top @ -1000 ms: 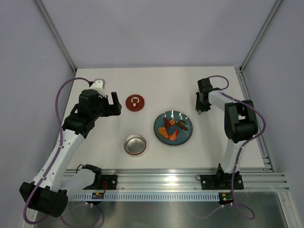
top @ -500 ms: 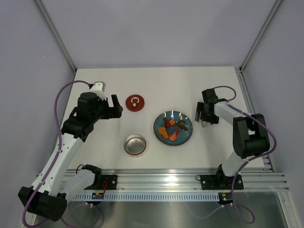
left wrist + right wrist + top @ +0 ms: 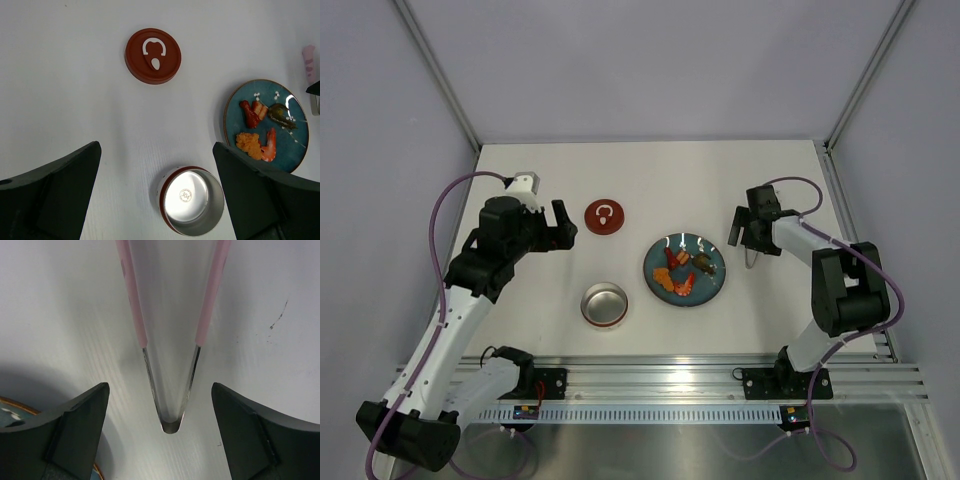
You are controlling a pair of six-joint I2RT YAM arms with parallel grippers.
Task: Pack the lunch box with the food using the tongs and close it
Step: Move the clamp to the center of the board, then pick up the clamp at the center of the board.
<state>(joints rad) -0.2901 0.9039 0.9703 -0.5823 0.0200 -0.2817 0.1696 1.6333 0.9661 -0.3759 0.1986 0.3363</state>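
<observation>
The steel lunch box (image 3: 604, 304) (image 3: 192, 200) stands open with nothing in it, near the table's front. Its dark red lid (image 3: 604, 216) (image 3: 152, 55) lies flat behind it, white loop up. The food (image 3: 682, 270) (image 3: 259, 130), several orange, red and dark pieces, sits on the teal plate (image 3: 713, 283) (image 3: 292, 147). The tongs (image 3: 170, 427) (image 3: 751, 261) lie on the table right of the plate. Their steel bend lies between the fingers of my open right gripper (image 3: 159, 387) (image 3: 735, 234), and neither finger touches it. My left gripper (image 3: 156, 145) (image 3: 565, 225) hangs open left of the lid, holding nothing.
The plate's rim (image 3: 10, 402) shows just left of my right gripper's finger. A pink tong tip (image 3: 309, 64) lies past the plate's far right side. Grey walls close the table on three sides, and a metal rail (image 3: 700, 385) runs along the front.
My right gripper has opened and let the tongs go; they now lie on the table. The right arm shifted slightly right and nearer. The left arm barely moved.
</observation>
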